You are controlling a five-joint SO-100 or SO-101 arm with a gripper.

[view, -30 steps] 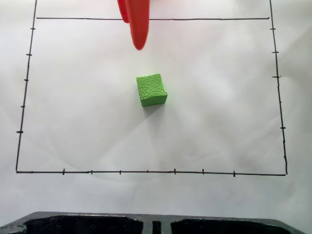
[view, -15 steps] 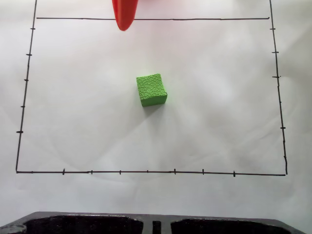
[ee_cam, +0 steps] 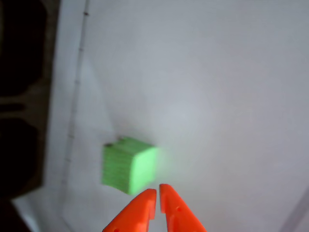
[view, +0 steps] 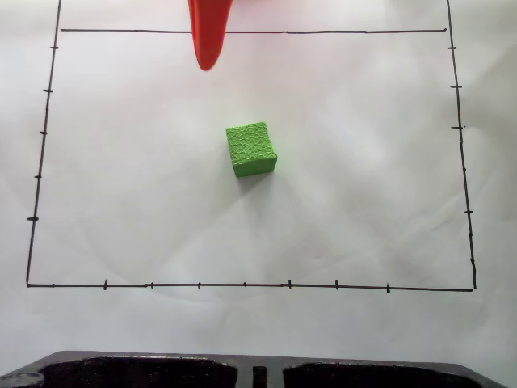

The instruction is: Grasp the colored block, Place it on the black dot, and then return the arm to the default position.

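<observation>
Fixed view: the colored block [view: 251, 149] is a small bright green cube with a crackled, pebbly top face and a smoother, darker front face. It sits flat on the white sheet [view: 363, 202], turned slightly off square, near the middle of the drawn rectangle [view: 242, 284] with its tick marks. An orange, tapered finger of the gripper [view: 208, 61] enters from the top edge and points down at the sheet, up and to the left of the block and apart from it. A black moulded tray edge [view: 258, 370] runs along the bottom of the frame; its contents cannot be made out. Wrist view: the picture is blurred. The block [ee_cam: 129, 164] lies on the sheet at lower left, just beyond the fingertips of the gripper [ee_cam: 158, 191]. The two orange tips stand almost together with a thin slit between them, and they hold nothing.
</observation>
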